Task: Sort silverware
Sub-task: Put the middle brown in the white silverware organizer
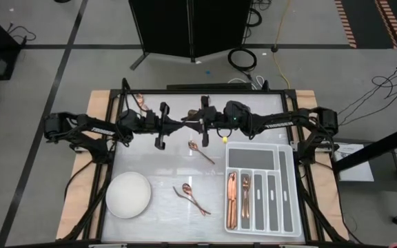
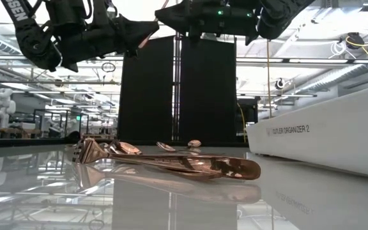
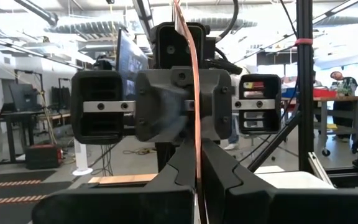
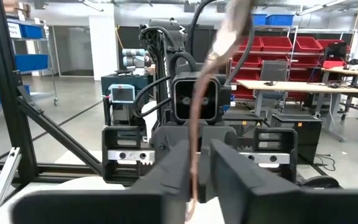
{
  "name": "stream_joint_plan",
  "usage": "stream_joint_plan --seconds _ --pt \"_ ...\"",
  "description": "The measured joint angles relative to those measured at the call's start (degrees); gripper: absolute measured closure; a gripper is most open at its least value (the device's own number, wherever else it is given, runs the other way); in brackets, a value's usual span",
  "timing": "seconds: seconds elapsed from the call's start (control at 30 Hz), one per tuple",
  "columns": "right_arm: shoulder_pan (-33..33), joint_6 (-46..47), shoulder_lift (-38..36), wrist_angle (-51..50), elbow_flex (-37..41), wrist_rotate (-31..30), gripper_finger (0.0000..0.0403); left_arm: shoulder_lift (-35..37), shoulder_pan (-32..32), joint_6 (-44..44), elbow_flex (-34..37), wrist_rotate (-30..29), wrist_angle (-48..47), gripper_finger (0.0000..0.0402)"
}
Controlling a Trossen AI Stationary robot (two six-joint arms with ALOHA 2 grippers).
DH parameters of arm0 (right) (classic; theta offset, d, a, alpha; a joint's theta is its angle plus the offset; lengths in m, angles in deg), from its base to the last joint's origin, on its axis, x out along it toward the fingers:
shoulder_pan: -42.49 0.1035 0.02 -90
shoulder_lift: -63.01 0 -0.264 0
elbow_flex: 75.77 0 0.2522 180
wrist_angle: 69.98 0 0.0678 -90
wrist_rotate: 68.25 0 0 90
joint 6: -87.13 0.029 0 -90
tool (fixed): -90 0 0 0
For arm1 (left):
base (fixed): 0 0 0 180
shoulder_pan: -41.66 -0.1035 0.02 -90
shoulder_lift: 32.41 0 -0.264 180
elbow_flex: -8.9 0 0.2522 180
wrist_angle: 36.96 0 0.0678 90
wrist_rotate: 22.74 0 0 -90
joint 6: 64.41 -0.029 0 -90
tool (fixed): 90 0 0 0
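Note:
Both arms meet high over the table's far middle. My left gripper [image 1: 180, 125] and my right gripper [image 1: 198, 122] face each other, the left shut and the right closing on one slim copper utensil [image 3: 196, 93] of the silverware. It stands between them, clear of the table. Its wider end [image 4: 232, 25] rises above the fingers; whether it is a fork, a knife or a spoon does not show. On the table lie a loose spoon [image 1: 200, 151], two more pieces [image 1: 191, 198] and one at the far left [image 1: 138, 100]. The grey divided tray [image 1: 284, 193] holds several copper pieces [image 1: 232, 200]. My left gripper pinches the utensil's thin shaft [image 3: 197, 168] between its two fingers, seen edge-on. The fingers come about level from the table's left. The utensil stands upright, slightly curved, lifted clear of the table. My right gripper has the same utensil's shaft [image 4: 193, 171] between its two fingers [image 4: 173, 168], which come about level from the table's right. The shaft rises steeply above them and leans at its upper end.
A white round bowl [image 1: 128, 195] sits near the front left. The tray fills the front right, its three right-hand long slots and its top compartment bare. A black frame [image 1: 205, 91] runs along the table's far edge. In the low view the loose pieces [image 2: 171, 163] lie mid-table.

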Motion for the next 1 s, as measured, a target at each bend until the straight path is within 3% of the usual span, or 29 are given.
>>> stream_joint_plan --seconds 0.07,0.37,0.7,0.87,1.0 --pt "0.03 -0.93 0.00 0.00 0.00 0.04 0.0392 0.00 -0.02 -0.04 0.02 -0.02 -0.01 0.0391" --pt "-0.03 -1.17 0.00 -0.02 0.00 0.06 0.0400 0.04 0.00 -2.82 0.02 -0.19 -4.32 0.0346" --pt "-0.85 0.81 -1.42 -1.30 0.00 0.23 0.0402 0.04 -0.99 -3.10 0.02 -0.77 -8.17 0.0246" --pt "-2.48 0.17 -6.86 -7.28 0.00 -0.24 0.0402 0.31 -2.83 -5.26 0.04 -2.82 -14.75 0.0202" --pt "-3.78 1.99 -12.13 -16.75 0.00 -0.31 0.0403 0.28 -4.78 -6.30 0.04 -1.61 -22.51 0.0195"
